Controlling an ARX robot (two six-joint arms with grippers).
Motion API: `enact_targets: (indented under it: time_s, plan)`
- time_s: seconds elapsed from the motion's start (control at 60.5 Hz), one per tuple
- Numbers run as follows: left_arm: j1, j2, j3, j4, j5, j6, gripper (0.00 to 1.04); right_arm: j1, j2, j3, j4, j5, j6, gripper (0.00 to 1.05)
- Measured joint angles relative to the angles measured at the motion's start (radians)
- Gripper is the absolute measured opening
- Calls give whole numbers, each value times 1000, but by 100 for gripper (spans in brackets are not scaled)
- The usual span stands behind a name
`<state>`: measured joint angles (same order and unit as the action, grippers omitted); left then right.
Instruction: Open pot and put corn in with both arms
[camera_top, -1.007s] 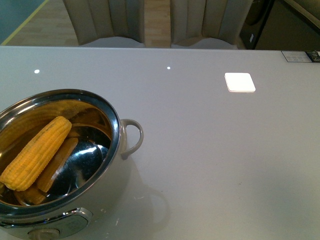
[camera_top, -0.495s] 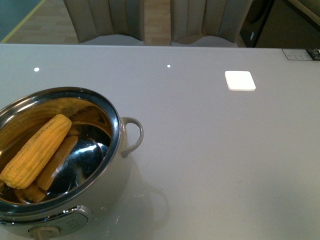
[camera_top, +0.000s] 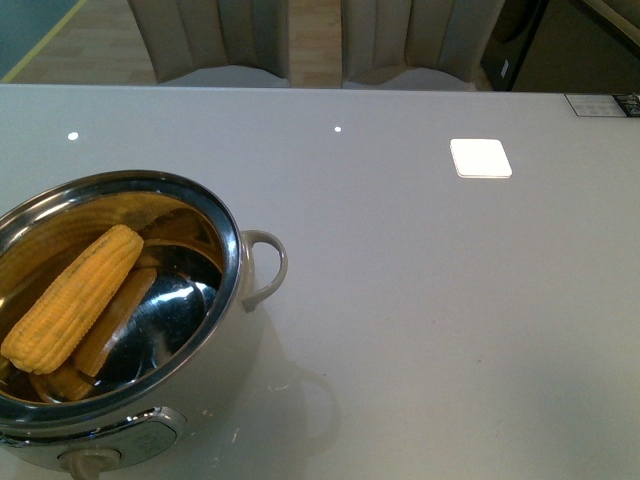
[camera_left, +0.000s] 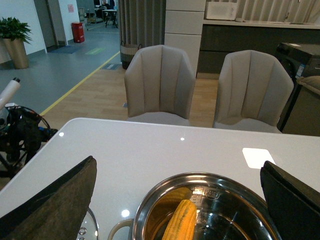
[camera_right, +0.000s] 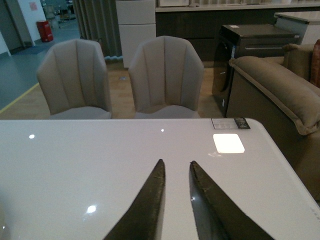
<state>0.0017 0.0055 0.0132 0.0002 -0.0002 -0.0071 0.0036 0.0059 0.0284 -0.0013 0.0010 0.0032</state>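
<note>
I see a glossy grey table (camera_top: 430, 300) with two beige chairs (camera_left: 160, 82) beyond, left gripper (camera_left: 177, 200) wide, right gripper (camera_right: 176, 172) nearly closed, empty.

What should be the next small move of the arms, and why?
Probably just keep both arms back, since the task looks done: the corn already lies inside the open pot, the left claw is wide open, and the right claw holds nothing.
</note>
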Motion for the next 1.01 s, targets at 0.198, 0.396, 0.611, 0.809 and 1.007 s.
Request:
enact_targets:
  time_s: [0.198, 0.396, 0.611, 0.809, 1.007]
  plan:
    - [0, 0, 0, 0, 0, 0, 98, 0, 0, 0, 0, 0, 0, 59]
    - [0, 0, 0, 0, 0, 0, 98, 0, 0, 0, 0, 0, 0, 93]
    - [0, 0, 0, 0, 0, 0, 98, 0, 0, 0, 0, 0, 0, 96]
    - [0, 0, 0, 0, 0, 0, 98, 0, 0, 0, 0, 0, 0, 96]
    - [0, 0, 0, 0, 0, 0, 98, 0, 0, 0, 0, 0, 0, 96]
